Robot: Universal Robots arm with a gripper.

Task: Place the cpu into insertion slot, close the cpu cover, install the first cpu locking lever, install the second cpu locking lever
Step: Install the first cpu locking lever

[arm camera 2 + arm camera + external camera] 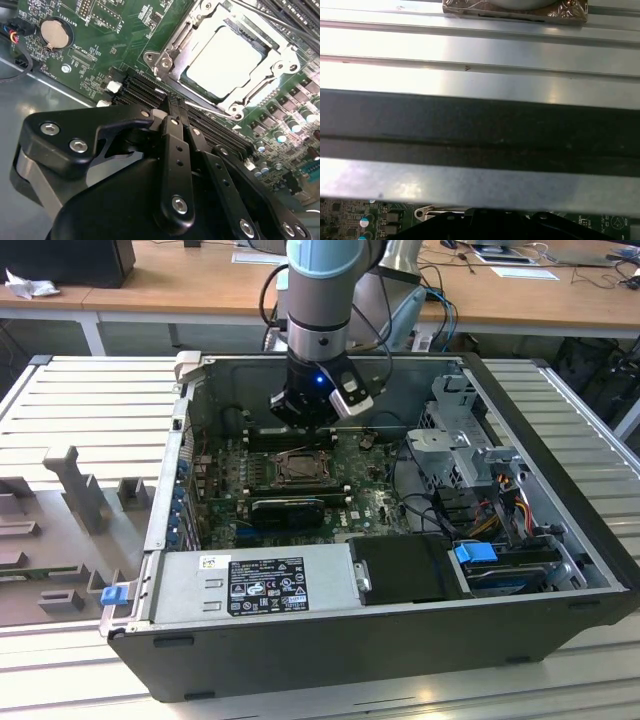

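Inside the open black computer case [560,570], on the green motherboard [125,35], the pale silver-grey square cpu [225,59] lies flat in the silver-rimmed insertion slot [272,70]. The black gripper [176,109] hovers just beside it, fingers pinched together, holding nothing. Risk, as I judge it: closed fingertips near the thin wire locking lever [205,102] could snag or bend it, or scrape the black memory slots [145,92] below.

You see an open case [560,570] lying on a ribbed table [90,400], a power supply [255,582] along its near side, and a coin cell [52,31] on the board.
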